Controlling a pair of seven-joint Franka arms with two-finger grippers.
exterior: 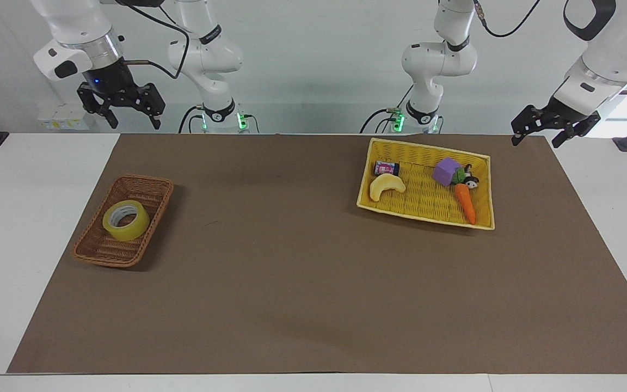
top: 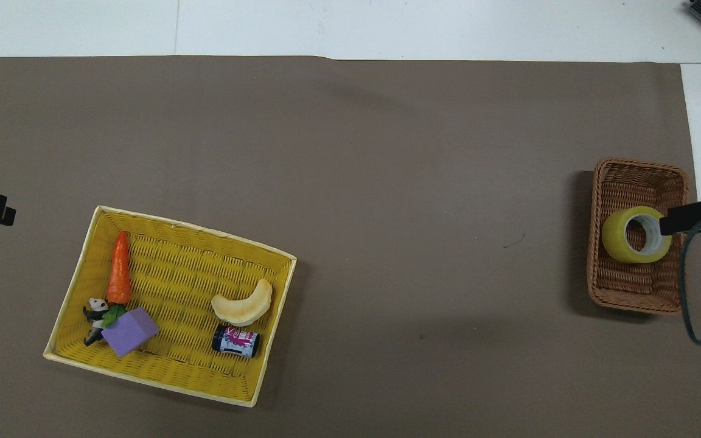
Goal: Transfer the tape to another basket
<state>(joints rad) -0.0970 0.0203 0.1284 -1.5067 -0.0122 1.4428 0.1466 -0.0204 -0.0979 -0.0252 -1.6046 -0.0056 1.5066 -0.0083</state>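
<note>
Tape: the tape (exterior: 125, 219) lies flat in the brown basket (exterior: 153, 184), near the surface's edge at the right arm's end.
Right claw: the right claw (exterior: 123, 106) is spread wide, holds nothing, and hangs high near the brown basket.
Left claw: the left claw (exterior: 544, 129) is spread too, and waits high up near the yellow basket (exterior: 423, 206).
Good way: I think the right claw should come straight down, pinch the ring's wall, and miss the wicker.

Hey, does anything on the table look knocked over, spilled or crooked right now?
Nothing spilled or damaged. The yellow basket sits slightly askew to the mat's edges, and the tape leans tilted inside the wicker basket.
</note>
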